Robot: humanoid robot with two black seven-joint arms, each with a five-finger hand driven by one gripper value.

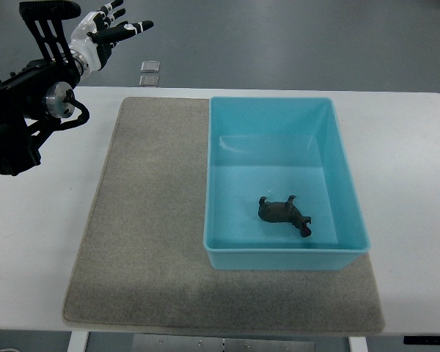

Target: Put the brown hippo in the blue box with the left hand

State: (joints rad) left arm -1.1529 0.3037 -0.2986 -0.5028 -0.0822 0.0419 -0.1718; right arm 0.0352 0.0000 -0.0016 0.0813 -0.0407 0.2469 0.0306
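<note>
Sideways, the brown hippo (284,213) lies in the blue box (350,192); left robot hand (108,29) spread, empty.

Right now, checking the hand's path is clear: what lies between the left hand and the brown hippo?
In the top view, between the left hand and the brown hippo: bare grey mat, then the blue box wall. Nothing else.

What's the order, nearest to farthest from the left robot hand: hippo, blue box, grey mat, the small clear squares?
From the left robot hand, top view:
1. Small clear squares, just right of it.
2. Grey mat, below.
3. Blue box, right half.
4. Brown hippo, inside the box.
</note>
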